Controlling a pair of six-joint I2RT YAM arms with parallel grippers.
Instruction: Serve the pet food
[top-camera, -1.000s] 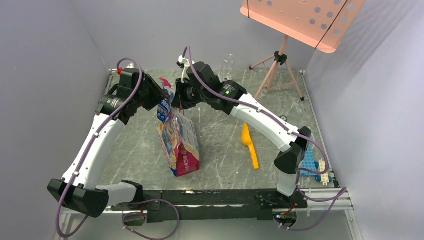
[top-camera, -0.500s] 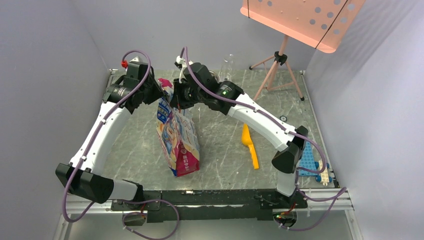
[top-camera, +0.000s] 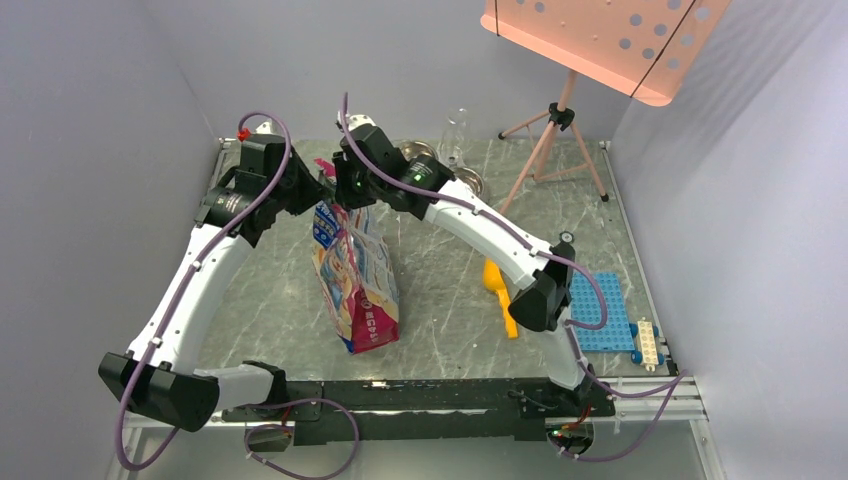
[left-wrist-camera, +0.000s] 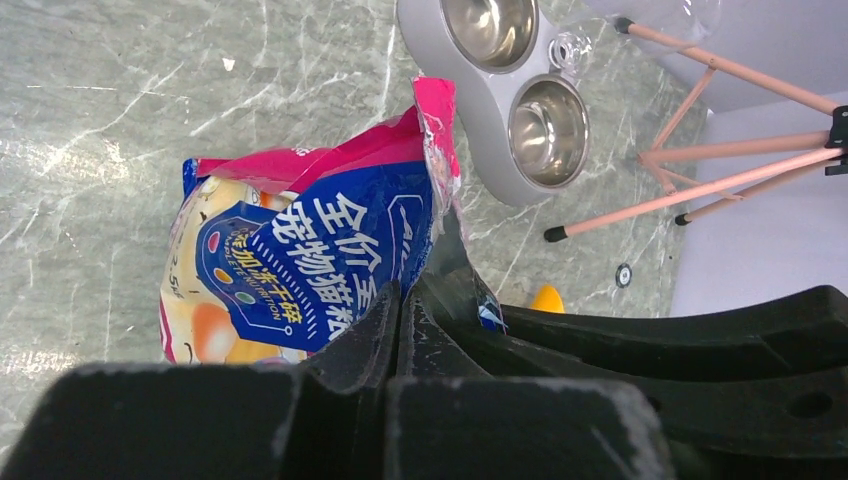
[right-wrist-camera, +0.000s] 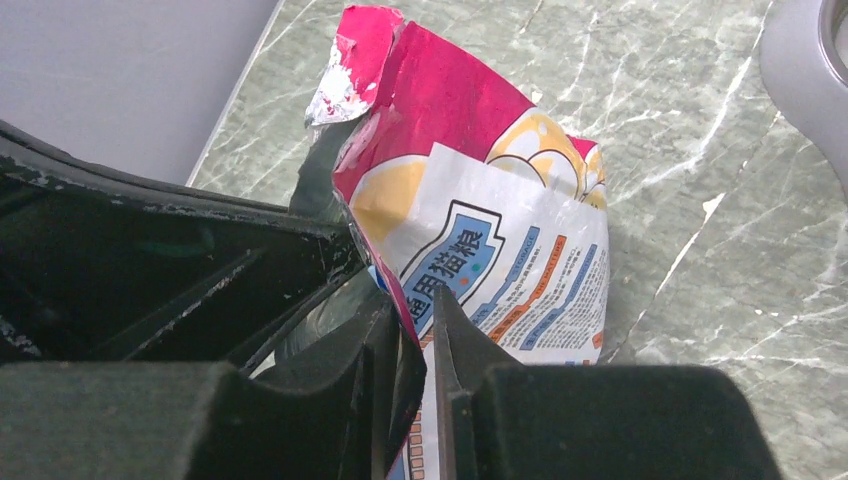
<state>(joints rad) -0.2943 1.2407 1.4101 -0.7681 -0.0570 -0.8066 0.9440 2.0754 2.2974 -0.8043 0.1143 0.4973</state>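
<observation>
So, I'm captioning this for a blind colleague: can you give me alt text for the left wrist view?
The left tool pinches the torn top edge of a pink-and-blue bag, seen from above on a marble table. Beyond it sit an empty grey double bowl and pink tripod legs.

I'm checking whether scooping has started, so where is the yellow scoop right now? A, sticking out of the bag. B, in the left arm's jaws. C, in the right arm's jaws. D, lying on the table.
D: the yellow scoop lies flat on the table, on the right arm's side of the bag and apart from it, with nothing holding it.
</observation>
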